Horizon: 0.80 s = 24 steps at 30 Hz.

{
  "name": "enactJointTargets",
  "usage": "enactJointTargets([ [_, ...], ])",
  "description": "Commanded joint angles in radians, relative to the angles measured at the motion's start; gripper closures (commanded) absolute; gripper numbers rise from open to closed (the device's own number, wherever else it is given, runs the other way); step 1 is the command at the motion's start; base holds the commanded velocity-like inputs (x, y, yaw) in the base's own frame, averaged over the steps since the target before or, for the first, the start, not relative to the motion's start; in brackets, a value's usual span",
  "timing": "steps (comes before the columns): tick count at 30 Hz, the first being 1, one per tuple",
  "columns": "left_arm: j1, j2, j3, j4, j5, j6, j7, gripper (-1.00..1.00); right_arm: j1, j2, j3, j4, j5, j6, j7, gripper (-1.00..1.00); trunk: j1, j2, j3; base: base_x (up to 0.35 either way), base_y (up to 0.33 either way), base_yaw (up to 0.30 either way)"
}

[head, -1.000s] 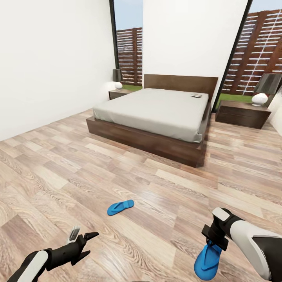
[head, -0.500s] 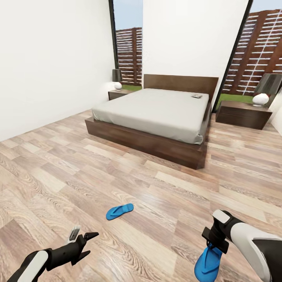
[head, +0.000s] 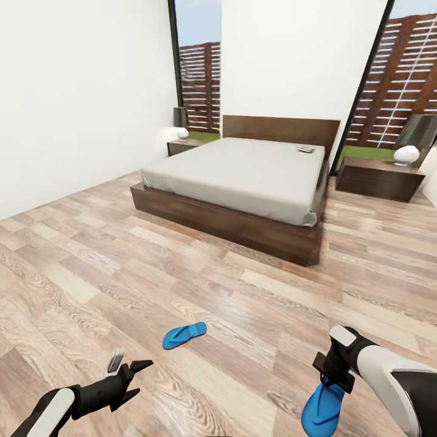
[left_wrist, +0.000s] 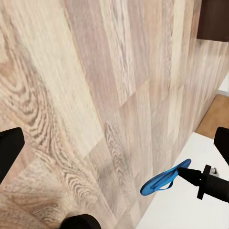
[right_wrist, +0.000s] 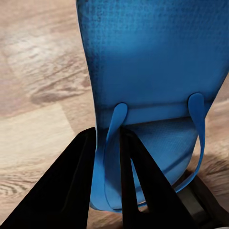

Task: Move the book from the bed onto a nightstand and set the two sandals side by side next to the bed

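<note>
Wide bare wood-plank floor [head: 255, 291] is lying open between the robot and the bed [head: 243, 188], with one blue sandal [head: 184, 334] sitting on it well short of the bed's foot. Floor strips are running along both sides of the bed, ending at the nightstands [head: 379, 178], each carrying a lamp [head: 414, 139].

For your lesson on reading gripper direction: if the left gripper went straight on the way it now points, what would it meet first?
Probably the bare wood-plank floor. The left gripper, jaws open, faces plain planks in its wrist view. The loose sandal lies ahead but seemingly off that line; depth is unclear.
</note>
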Motion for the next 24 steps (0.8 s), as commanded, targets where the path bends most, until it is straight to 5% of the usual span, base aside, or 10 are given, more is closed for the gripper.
enactJointTargets([
  [1,0.000,0.000,0.003,0.000,-0.003,0.005,-0.004,-1.00,0.000,0.000,0.005,-0.002,-0.012,0.003,-0.004,1.00,0.000,0.000,-0.001,0.110,0.000,0.000],
  [24,0.000,0.000,0.003,0.000,-0.003,0.004,-0.003,-1.00,0.000,0.000,0.006,-0.002,-0.012,0.003,-0.004,1.00,0.000,0.000,-0.001,0.110,0.000,0.000],
])
